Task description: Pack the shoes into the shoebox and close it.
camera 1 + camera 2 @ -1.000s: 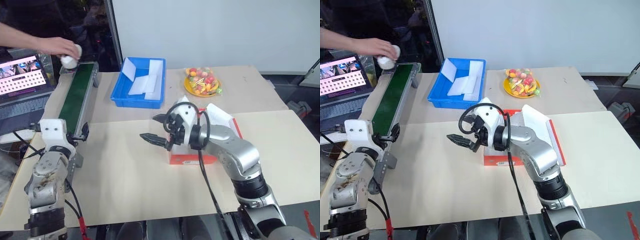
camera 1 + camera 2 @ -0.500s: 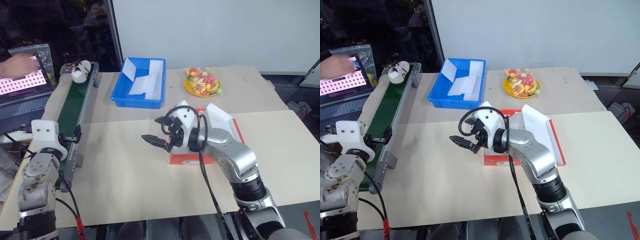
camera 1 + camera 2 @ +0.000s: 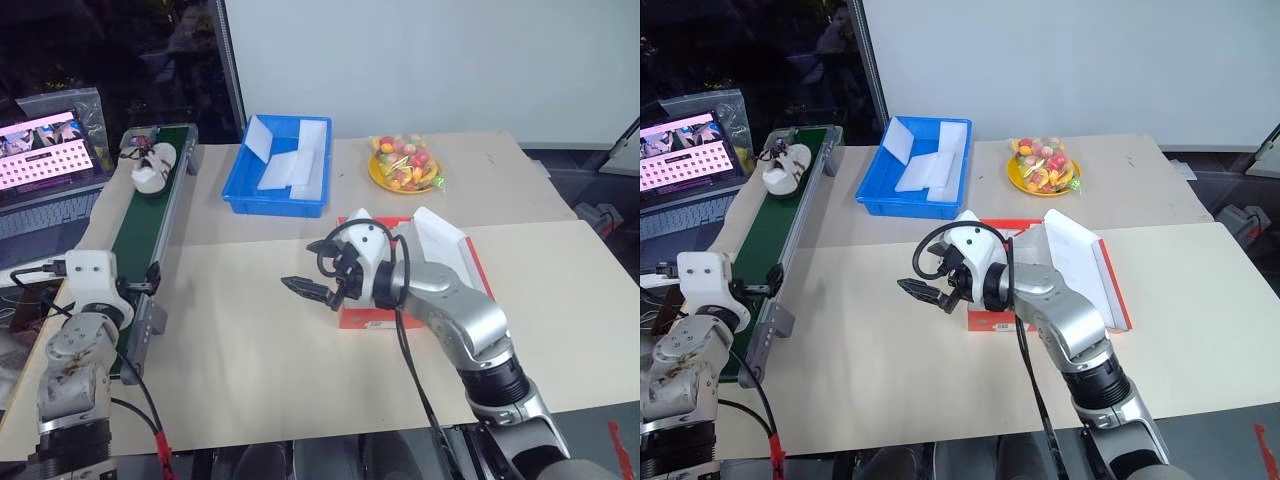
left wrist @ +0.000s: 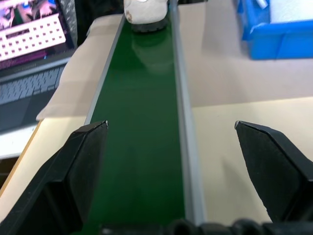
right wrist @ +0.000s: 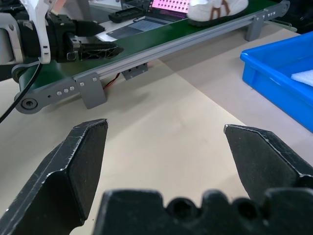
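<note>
One grey-white shoe with dark laces lies on the far part of a green conveyor belt; it also shows as the shoe straight ahead of my left gripper. The red shoebox stands open mid-table, its white-lined lid tilted up to the right. My right gripper hovers open just left of the box, nothing between its fingers. My left gripper is open at the belt's near end, its jaws either side of the belt, well short of the shoe.
A blue tray holding white foam pieces sits behind the box. A yellow plate of coloured sweets is at the back right. A laptop stands left of the conveyor. Bare tabletop lies between the belt and the box.
A person's hand set the shoe on the belt's far end and withdrew. The shoe has since travelled a little nearer along the belt. My left arm sank slightly leftward.
</note>
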Controlling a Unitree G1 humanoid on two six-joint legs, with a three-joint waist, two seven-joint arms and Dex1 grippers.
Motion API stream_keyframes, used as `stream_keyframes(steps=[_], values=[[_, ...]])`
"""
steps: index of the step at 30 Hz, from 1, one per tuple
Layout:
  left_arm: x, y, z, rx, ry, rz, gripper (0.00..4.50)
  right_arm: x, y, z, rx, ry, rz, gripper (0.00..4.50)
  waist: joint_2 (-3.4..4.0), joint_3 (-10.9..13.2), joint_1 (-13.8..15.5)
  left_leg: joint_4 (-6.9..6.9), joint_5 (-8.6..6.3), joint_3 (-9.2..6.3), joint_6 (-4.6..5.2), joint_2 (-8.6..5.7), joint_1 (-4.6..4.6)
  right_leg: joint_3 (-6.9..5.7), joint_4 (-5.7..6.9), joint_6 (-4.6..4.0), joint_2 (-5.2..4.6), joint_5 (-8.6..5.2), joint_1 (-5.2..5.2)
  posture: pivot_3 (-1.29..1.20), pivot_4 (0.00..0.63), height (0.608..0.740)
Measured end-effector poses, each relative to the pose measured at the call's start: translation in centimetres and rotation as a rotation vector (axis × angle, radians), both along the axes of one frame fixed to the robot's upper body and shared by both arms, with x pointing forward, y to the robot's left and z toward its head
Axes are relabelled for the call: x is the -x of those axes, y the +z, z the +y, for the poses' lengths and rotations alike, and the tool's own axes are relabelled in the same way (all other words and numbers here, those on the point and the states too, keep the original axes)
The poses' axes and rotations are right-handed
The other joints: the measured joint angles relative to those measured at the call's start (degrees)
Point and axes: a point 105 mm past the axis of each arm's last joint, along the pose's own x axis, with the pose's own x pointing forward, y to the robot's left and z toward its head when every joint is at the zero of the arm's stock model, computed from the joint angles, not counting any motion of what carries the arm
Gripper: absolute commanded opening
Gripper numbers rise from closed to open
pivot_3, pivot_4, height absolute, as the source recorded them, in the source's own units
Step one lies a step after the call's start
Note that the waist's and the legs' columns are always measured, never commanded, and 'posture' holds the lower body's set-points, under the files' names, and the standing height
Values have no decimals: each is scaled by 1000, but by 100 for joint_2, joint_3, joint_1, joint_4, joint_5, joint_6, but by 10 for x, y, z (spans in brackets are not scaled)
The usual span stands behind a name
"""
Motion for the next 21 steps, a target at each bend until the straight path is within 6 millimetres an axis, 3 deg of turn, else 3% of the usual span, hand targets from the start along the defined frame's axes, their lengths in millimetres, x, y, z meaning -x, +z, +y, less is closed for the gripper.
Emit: stream_keyframes(steps=[4, 21], values=[[9, -20, 11, 13, 42, 44, 4462, -1, -2, -2, -2, -14, 5, 4500, 0, 0, 6, -1, -2, -1, -3, 1, -1, -1, 0, 0, 0, 0, 0, 0, 150, 740], [6, -19, 18, 19, 93, -7, 4462, -2, -2, -3, -4, -24, 6, 4500, 0, 0, 21, -1, -2, 0, -4, 1, 5, -1, 2, -2, 0, 1, 3, 0, 150, 740]])
